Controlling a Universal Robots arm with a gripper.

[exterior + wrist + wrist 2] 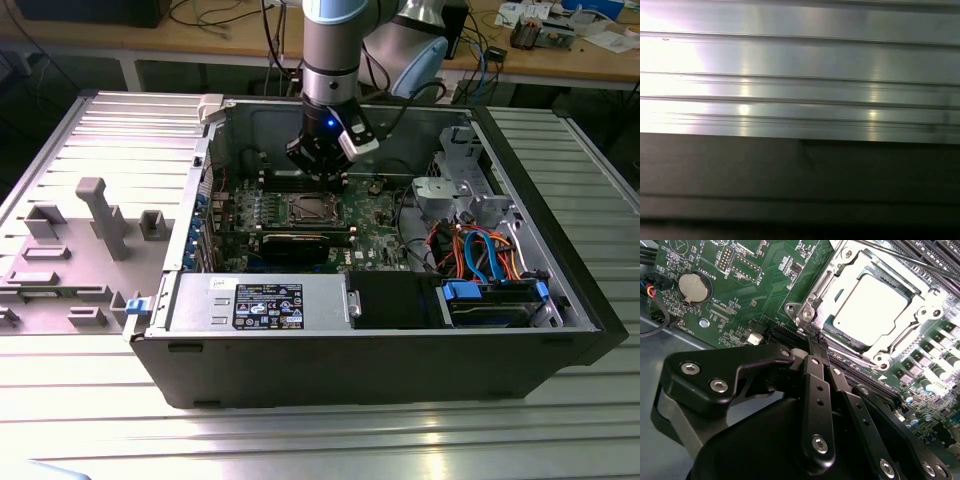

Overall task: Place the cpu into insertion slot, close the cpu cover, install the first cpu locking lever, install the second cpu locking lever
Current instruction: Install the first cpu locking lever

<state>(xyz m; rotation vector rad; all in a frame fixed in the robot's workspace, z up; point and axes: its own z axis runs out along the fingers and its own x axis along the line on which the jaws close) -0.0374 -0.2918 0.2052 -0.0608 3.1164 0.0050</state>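
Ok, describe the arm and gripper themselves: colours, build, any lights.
The arm is a silver-grey tube with a light blue joint cap, and a small blue light glows at its wrist. The gripper is matte black, built of flat linkage bars joined by silver screws, with narrow black fingers.

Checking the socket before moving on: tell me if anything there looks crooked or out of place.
Nothing stands out. The cpu sits flat and square in its socket, framed by the cover. The gripper is at the socket's corner.

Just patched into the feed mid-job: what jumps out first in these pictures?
The black end effector hangs over the green circuit board inside the open grey computer case, its fingers drawn together at a corner of the square silvery metal cpu cover. Through that cover's window shows the flat silver-grey cpu, seated in its socket.
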